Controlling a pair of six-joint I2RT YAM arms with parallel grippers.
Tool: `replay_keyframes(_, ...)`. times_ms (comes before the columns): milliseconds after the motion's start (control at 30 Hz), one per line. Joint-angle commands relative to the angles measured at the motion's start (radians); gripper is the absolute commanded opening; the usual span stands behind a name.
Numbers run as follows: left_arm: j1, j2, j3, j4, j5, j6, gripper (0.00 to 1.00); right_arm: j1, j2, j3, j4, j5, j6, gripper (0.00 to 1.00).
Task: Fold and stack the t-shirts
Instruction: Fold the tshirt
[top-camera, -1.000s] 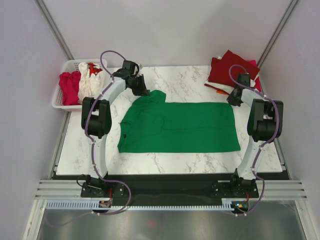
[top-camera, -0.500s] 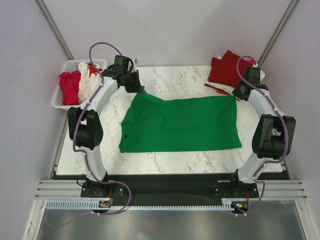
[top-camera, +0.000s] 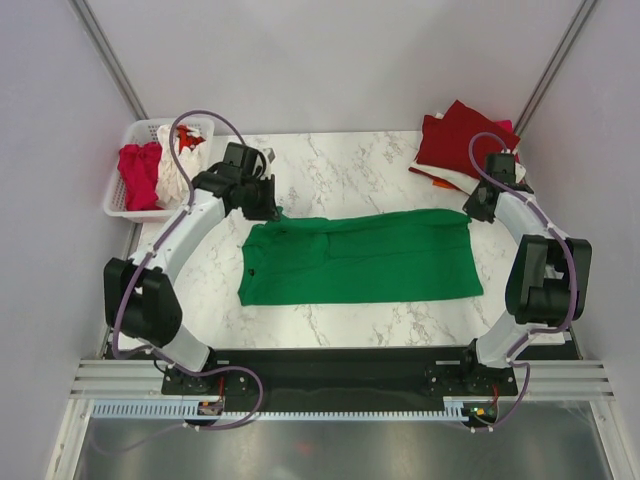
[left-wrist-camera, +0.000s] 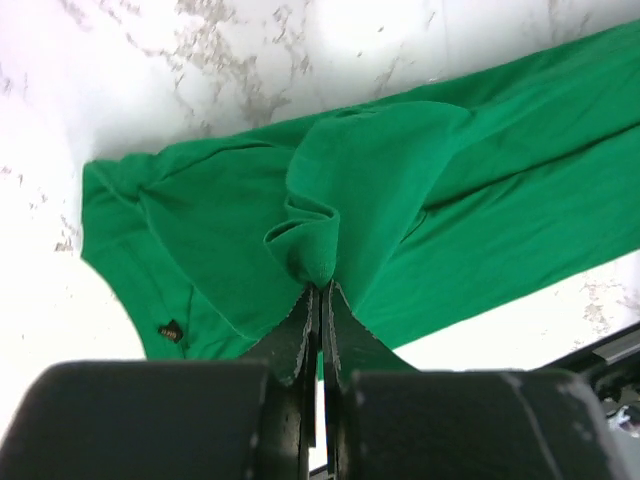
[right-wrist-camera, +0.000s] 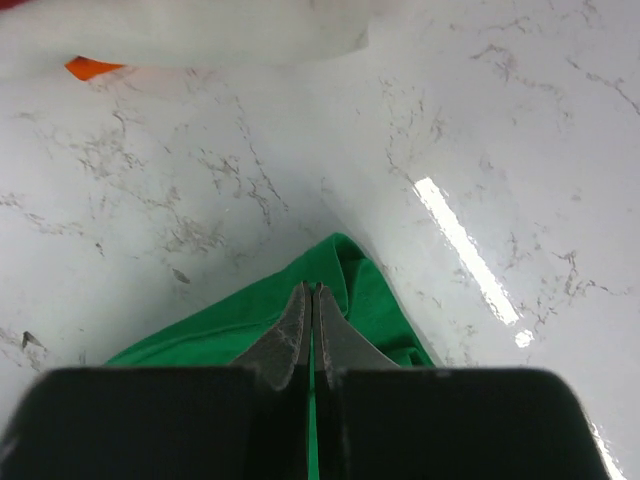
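The bright green t-shirt (top-camera: 360, 258) lies spread across the middle of the table, its far edge lifted at both ends. My left gripper (top-camera: 268, 208) is shut on a bunched fold of the green shirt (left-wrist-camera: 320, 250) at its far left corner. My right gripper (top-camera: 476, 210) is shut on the shirt's far right corner (right-wrist-camera: 340, 265). Dark red shirts (top-camera: 462, 135) are piled at the far right corner of the table. Magenta (top-camera: 137, 176), white (top-camera: 176, 170) and red (top-camera: 186, 136) shirts sit in the basket.
A white slatted basket (top-camera: 118, 208) stands on the table's far left corner. An orange cloth edge (top-camera: 432, 178) pokes out beside the dark red pile, also in the right wrist view (right-wrist-camera: 92, 67). Grey walls close in on both sides.
Both grippers have lifted the shirt's far edge off the table. The green shirt now looks narrower front to back. The left arm has swung nearer and left.
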Motion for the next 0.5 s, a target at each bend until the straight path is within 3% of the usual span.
replay_keyframes(0, -0.001, -0.106, -0.082, -0.016, -0.059, 0.049, 0.02, -0.002, -0.058, -0.017, -0.010, 0.052, -0.013, 0.00)
replay_keyframes(467, -0.043, -0.231, -0.332, -0.017, -0.058, -0.023, 0.02, -0.011, -0.100, -0.098, -0.022, 0.084, -0.014, 0.00)
